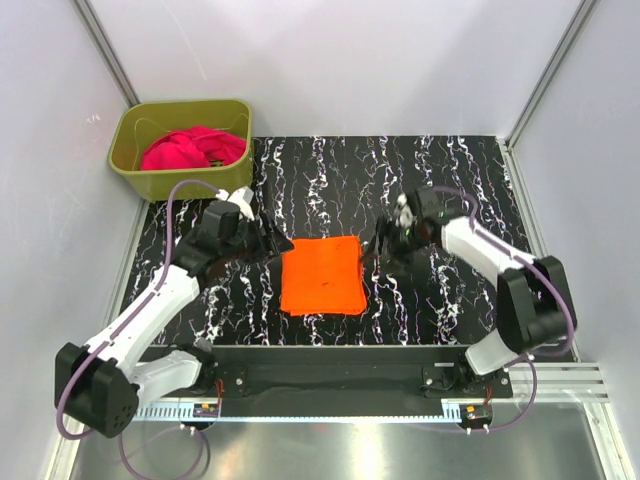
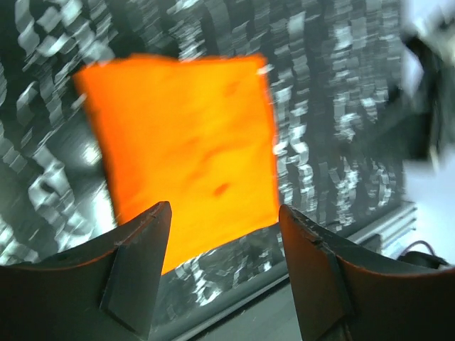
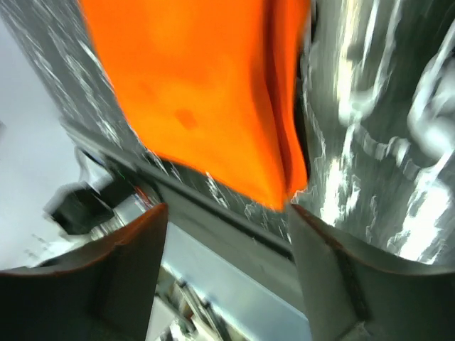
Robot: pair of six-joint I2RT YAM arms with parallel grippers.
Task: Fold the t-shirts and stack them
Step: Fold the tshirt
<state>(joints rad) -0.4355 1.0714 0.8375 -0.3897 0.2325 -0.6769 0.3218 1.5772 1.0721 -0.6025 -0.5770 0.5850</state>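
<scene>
- Nearest us, the left arm (image 1: 150,310) climbs from its base at the table's near edge and leans in toward the middle. The right arm (image 1: 500,255) does the same from the other side.
- Between them, at the centre of the black marbled mat (image 1: 450,170), lies the orange t-shirt (image 1: 322,275). It is folded into a tidy near-square and lies flat.
- The left gripper (image 1: 268,243) sits just beside the shirt's far-left corner with its jaws spread wide and nothing between them. In its wrist view both dark fingers (image 2: 135,263) stand apart, and the orange cloth lies beyond the gap, not pinched.
- The right gripper (image 1: 385,243) mirrors it just off the shirt's far-right corner, also spread and empty. Its wrist view is blurred, but the fingers (image 3: 121,270) are clearly apart, and the shirt's layered folded edge shows past them.
- From above I cannot tell whether either tool touches the cloth.
- Farthest out, at the far-left corner, stands the olive-green tub (image 1: 170,185). The magenta-pink t-shirt (image 1: 190,150) is bunched up inside it, unfolded, well apart from the orange one.
</scene>
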